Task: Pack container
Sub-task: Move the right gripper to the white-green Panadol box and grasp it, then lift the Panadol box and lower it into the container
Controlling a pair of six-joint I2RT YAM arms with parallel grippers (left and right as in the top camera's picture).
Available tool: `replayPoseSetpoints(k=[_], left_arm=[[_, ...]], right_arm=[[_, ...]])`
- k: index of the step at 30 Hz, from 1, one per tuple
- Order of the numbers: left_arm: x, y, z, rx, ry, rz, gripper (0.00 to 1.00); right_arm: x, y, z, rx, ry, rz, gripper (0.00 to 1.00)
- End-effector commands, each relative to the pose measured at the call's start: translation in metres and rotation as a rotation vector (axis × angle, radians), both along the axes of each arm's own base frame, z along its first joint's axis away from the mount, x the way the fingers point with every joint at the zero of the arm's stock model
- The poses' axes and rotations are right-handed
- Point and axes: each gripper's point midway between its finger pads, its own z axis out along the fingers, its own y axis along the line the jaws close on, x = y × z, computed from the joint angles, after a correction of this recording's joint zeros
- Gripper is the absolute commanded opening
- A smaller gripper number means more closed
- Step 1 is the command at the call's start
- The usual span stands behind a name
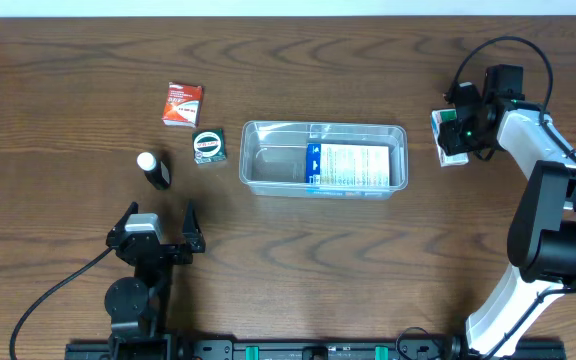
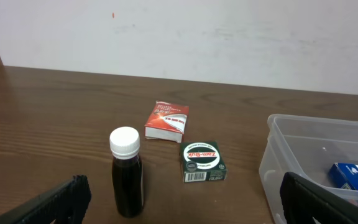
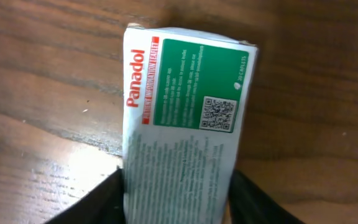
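The container point(image 1: 268, 160) sat on the bench point(image 1: 58, 80) at about its middle, long side running left to right, open side up. A blue and white box point(image 1: 348, 167) lay flat inside it, toward its right half, while the left half showed only the clear floor. In the left wrist view the container's near corner point(image 2: 303, 143) stood at the right edge, with a corner of the blue and white box point(image 2: 353, 177) showing through the wall.

The right gripper point(image 1: 453, 138) was off the container's right end, apart from it, down over a white and green medicine box point(image 1: 438, 124) lying on the bench. In the right wrist view its two black fingers point(image 3: 98, 202) sat against the long sides of the medicine box point(image 3: 185, 118), and the right gripper point(image 3: 178, 177) was still closing on it; the box lay flat on the wood.

The left gripper point(image 1: 160, 210) hung near the bench's front edge with its fingers spread wide and nothing between them. Its own camera showed the left gripper point(image 2: 184, 182) facing a dark bottle point(image 2: 126, 177) with a white cap, standing upright. Beyond the bottle lay a small green box point(image 2: 202, 161) and, farther back, a red box point(image 2: 166, 121). From overhead the bottle point(image 1: 153, 170), green box point(image 1: 208, 146) and red box point(image 1: 182, 104) stood left of the container, none of them touching it.
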Motion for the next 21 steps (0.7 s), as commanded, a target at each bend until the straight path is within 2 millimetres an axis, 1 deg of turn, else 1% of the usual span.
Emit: replayPoseSetpoints(k=[1, 7, 11, 15, 21], left_arm=[[-0.001, -0.001, -0.017, -0.001, 0.051, -0.005, 0.98], [-0.001, -0.001, -0.017, -0.001, 0.051, -0.005, 0.98], [-0.001, -0.001, -0.017, -0.001, 0.051, -0.006, 0.98], [-0.001, -0.001, -0.017, -0.001, 0.051, -0.006, 0.98], [-0.001, -0.001, -0.017, -0.001, 0.051, -0.005, 0.98]], right_arm=[[-0.004, -0.003, -0.010, 0.004, 0.024, -0.010, 0.42], [-0.005, -0.002, -0.009, 0.010, 0.026, -0.016, 0.38], [0.000, -0.002, 0.000, 0.019, 0.008, -0.043, 0.36], [0.009, -0.004, 0.028, 0.013, -0.037, -0.045, 0.34], [0.024, -0.002, 0.094, 0.001, -0.139, -0.036, 0.29]])
